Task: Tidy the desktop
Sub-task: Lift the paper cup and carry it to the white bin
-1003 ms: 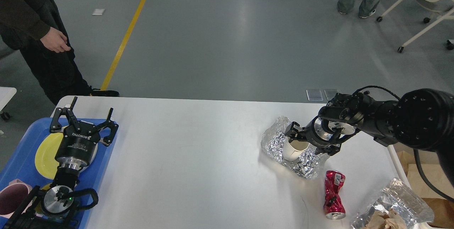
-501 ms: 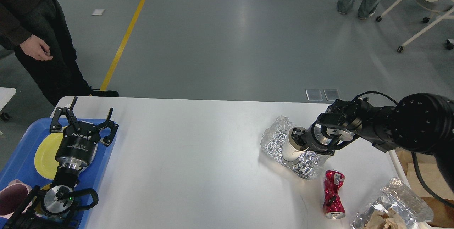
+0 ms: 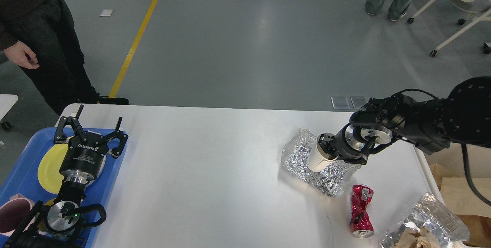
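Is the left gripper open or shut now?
Open. The left gripper hangs over the blue tray with its fingers spread wide apart and nothing between them.

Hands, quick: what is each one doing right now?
Left hand: open, empty, over the tray.
Right hand: closed on the paper cup, above the foil.

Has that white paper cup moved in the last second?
Yes. The white paper cup, gripped by the right gripper, has risen and tilted slightly relative to the crumpled foil it sat in.
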